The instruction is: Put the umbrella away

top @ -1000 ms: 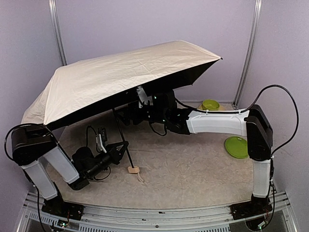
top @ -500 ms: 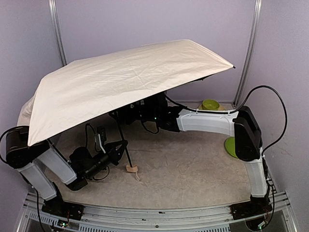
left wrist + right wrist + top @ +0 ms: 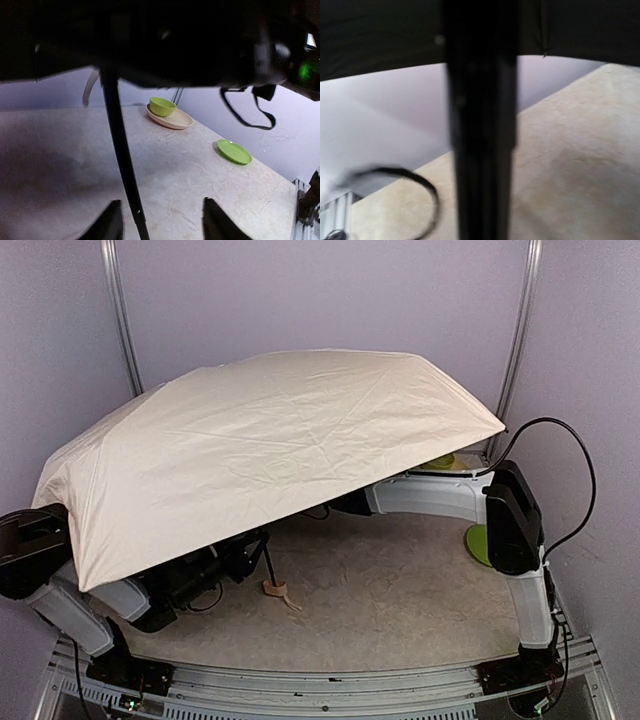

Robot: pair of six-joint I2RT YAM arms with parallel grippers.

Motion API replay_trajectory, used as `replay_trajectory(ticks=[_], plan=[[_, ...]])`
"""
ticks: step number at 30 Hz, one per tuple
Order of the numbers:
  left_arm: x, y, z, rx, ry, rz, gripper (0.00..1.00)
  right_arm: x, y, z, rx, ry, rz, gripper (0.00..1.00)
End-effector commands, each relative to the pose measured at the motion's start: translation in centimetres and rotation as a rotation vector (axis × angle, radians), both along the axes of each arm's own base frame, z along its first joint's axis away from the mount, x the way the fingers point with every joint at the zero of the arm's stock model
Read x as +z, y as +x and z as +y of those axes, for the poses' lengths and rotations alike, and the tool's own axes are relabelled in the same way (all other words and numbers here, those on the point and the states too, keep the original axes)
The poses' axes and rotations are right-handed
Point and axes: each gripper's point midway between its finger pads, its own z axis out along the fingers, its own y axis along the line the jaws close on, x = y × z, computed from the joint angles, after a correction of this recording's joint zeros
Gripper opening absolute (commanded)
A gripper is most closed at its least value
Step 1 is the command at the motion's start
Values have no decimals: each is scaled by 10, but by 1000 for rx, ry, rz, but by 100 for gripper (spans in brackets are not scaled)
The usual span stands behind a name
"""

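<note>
Right arm (image 3: 440,498) reaches under the umbrella (image 3: 280,450); left hand (image 3: 161,202) straddles its shaft (image 3: 121,150).

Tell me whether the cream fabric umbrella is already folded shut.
No, the cream fabric umbrella is spread out, its canopy wide open in the top view.

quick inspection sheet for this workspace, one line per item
surface: beige textured table, dry, no spills seen
job's things: umbrella open, hiding the right gripper from above; shaft tilted; handle down at the table
clutter: green bowl on beige plate; green plate apart from them
grippers: left gripper open, shaft between its fingers; right gripper hidden under the umbrella, state unclear
cables: black cable looping off the right arm
surroundings: lilac walls, metal posts
</note>
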Motion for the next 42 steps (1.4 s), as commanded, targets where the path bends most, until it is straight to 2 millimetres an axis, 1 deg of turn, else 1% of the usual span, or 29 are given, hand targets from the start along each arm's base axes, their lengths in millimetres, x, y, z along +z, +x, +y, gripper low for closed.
replay_trajectory(ticks=[1,3,5,7,9,12,14,17,20,23,26,29,33,35,37,40,42], plan=[[31,-12,3,-16,2,-112,67,106,5,-38,-89,215,-130,0],[45,-19,5,-22,-8,-138,74,131,2,-49,-113,259,-139,0],[63,-28,2,-33,13,-178,77,150,0,-60,-139,290,-134,0],[79,-39,-3,-51,58,-206,78,170,-5,-70,-143,323,-130,0],[93,-49,-6,-74,74,-224,78,192,-18,-77,-110,364,-142,0],[114,-58,3,-78,22,-195,78,225,-39,-89,-37,435,-117,0],[127,-61,11,-67,-20,-164,76,241,-55,-96,4,461,-111,0],[154,-69,13,-89,-47,-150,74,253,-74,-100,57,470,-94,0],[179,-86,1,-187,-26,-160,74,256,-97,-95,142,451,-86,0],[198,-103,-13,-303,-12,-156,75,258,-123,-88,210,424,-128,0],[206,-109,-18,-351,7,-154,78,259,-150,-80,288,410,-151,0],[208,-113,-20,-372,36,-184,80,252,-166,-72,353,395,-140,0],[199,-113,-19,-364,54,-233,81,239,-174,-61,379,373,-163,0],[195,-112,-18,-352,41,-245,78,237,-178,-58,411,380,-169,0],[195,-115,-17,-363,34,-255,77,236,-180,-55,428,389,-167,0],[194,-119,-13,-371,37,-272,76,232,-174,-52,401,391,-159,0],[190,-116,-11,-353,33,-266,75,229,-163,-49,338,396,-146,0]])
